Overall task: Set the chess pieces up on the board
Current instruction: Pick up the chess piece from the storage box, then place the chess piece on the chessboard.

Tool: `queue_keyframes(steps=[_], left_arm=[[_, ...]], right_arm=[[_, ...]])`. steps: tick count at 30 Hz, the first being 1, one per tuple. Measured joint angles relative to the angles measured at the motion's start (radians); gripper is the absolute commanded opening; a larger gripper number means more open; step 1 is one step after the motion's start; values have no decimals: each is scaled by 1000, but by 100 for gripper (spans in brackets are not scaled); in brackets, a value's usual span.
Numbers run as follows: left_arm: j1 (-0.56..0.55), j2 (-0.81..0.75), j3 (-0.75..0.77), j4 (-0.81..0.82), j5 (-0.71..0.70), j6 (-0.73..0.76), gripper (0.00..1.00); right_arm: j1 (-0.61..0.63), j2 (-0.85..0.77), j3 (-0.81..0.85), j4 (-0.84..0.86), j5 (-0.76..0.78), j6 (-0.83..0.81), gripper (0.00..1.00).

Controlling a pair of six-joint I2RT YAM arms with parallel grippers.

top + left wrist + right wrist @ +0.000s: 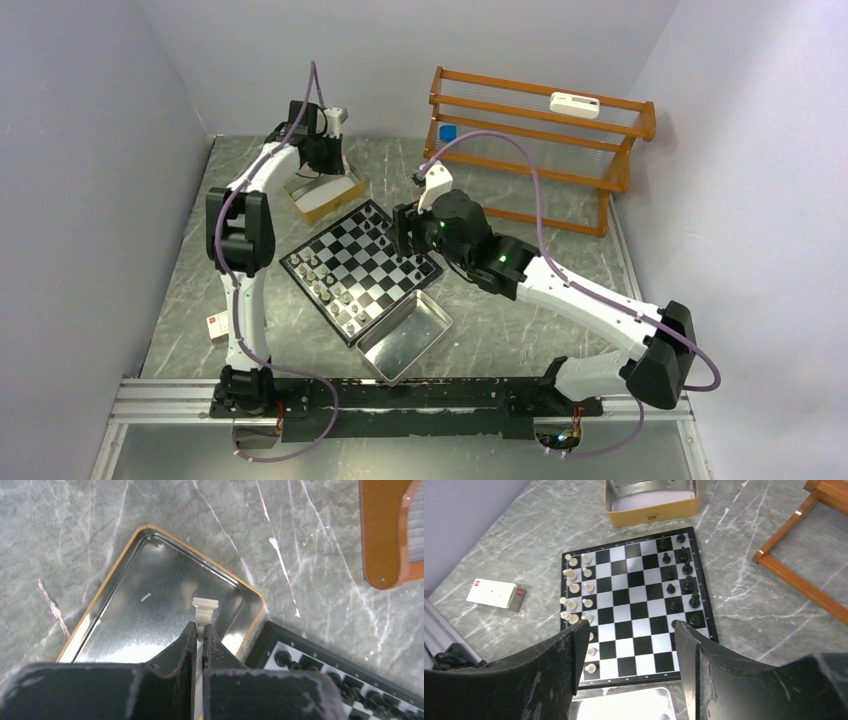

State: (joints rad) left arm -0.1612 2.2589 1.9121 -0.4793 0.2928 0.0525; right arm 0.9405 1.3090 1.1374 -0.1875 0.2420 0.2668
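The board (375, 262) lies mid-table, turned diagonally. In the right wrist view, cream chess pieces (570, 587) stand along the left side of the board (636, 610) and black pieces (684, 582) along its right. My left gripper (201, 627) is shut on a cream piece (205, 609), held by its top over the shiny inside of the gold-coloured box (150, 610); in the top view this gripper (325, 170) hangs above the box (325, 197). My right gripper (629, 630) is open and empty, above the board's back right edge.
A shiny metal tray (405, 335) lies just off the board's near corner. A wooden rack (540, 130) stands at the back right. A small white and red box (217, 325) lies at the left. Grey walls close in the left, back and right sides.
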Motion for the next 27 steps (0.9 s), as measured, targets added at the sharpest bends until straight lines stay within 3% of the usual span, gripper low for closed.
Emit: queue_keyframes(steps=[10,20,27], left_arm=[[0,-217,-42,-169,77,-50,5],[-21,-557,-410,-270,192,-72,5],[-116,-732,-595,-286,265,-70,5]], right_arm=[[-2,-45,-86,69,-90,-13,68],[3,-206,-407,360,-192,-327,65],[10,-149,-428,433,-274,-557,56]])
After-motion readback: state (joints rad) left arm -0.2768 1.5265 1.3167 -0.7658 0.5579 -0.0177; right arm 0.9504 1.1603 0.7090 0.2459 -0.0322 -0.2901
